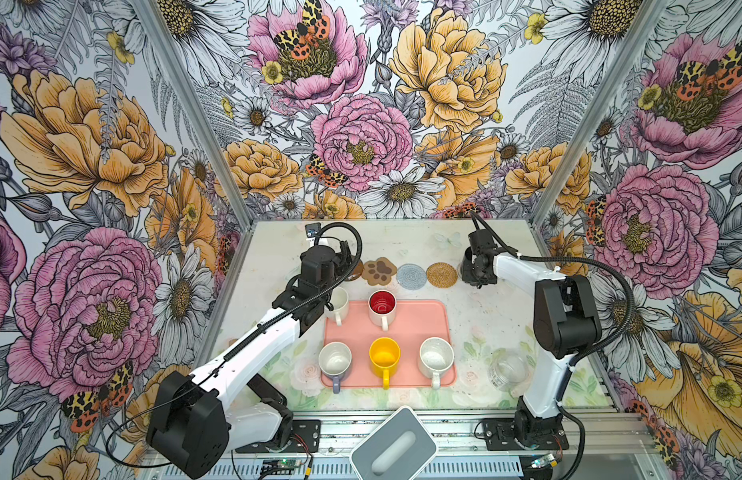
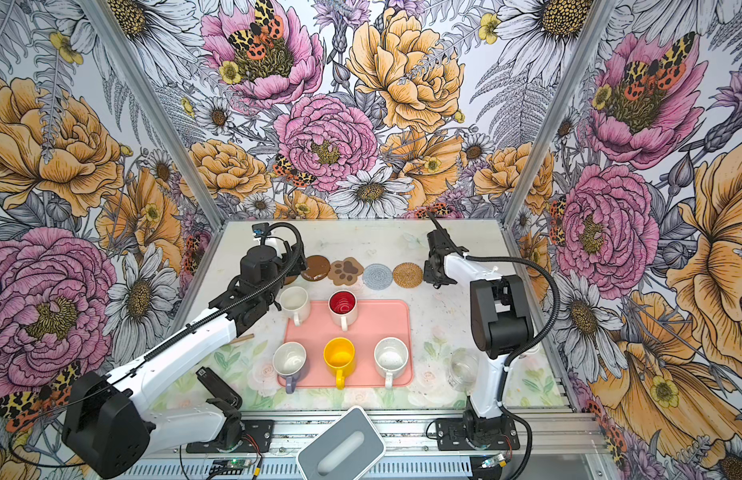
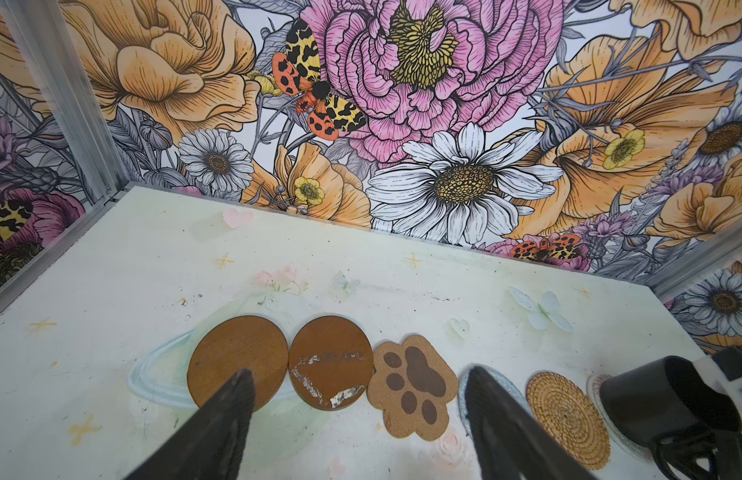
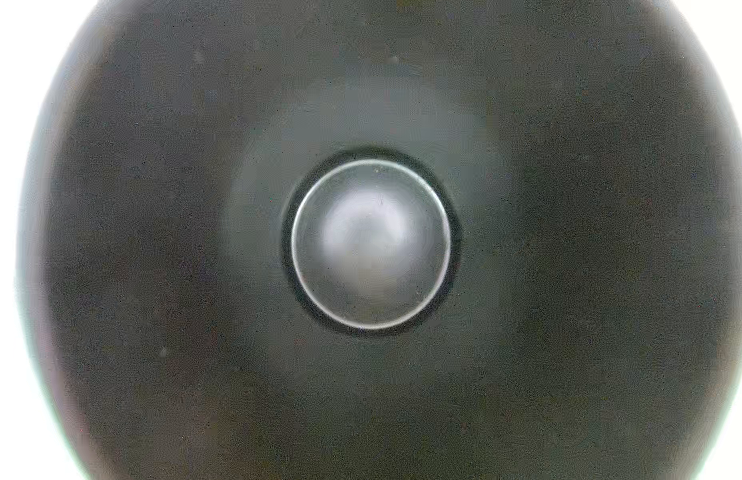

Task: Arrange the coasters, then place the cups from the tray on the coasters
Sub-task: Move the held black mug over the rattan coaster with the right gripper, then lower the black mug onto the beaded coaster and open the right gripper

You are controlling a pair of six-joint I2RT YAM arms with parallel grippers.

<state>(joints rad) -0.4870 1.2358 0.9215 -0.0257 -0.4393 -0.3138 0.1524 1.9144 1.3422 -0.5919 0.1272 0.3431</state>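
Salmon-pink, the tray (image 1: 419, 328) lies at the centre of the table (image 1: 485, 316) in both top views. It carries five upright cups.

The plain white cup (image 2: 294, 301) stands at the tray's upper left corner, partly under the left arm. The red-lined cup (image 1: 382, 303) is to its right. Along the lower edge stand the lavender cup (image 1: 335, 359), the yellow cup (image 1: 384, 355) and the speckled cup (image 1: 436, 355), handles pointing toward the bottom of the frame. A clear glass jar (image 1: 508, 370) sits off the tray at the lower right.

The left gripper (image 3: 359, 370) hovers above the left end of the coaster row. Its jaws are spread wide and hold nothing.

The right gripper (image 1: 481, 270) is at the right end of that row, closed on the black cup (image 3: 668, 399). The cup hangs tilted, and the right wrist view looks straight into its dark interior. The fingers themselves are hidden.

Just above the tray the coasters form a line, almost edge to edge. From left to right they are:
- a brown disc (image 3: 236, 353)
- a second brown disc (image 3: 332, 353), scuffed white
- the paw-print coaster (image 3: 411, 386)
- the grey-blue coaster (image 1: 411, 276)
- the tan woven coaster (image 1: 442, 274)
- the pale translucent coaster (image 3: 597, 384), mostly hidden beneath the black cup

Whether the cup touches that last coaster cannot be told.
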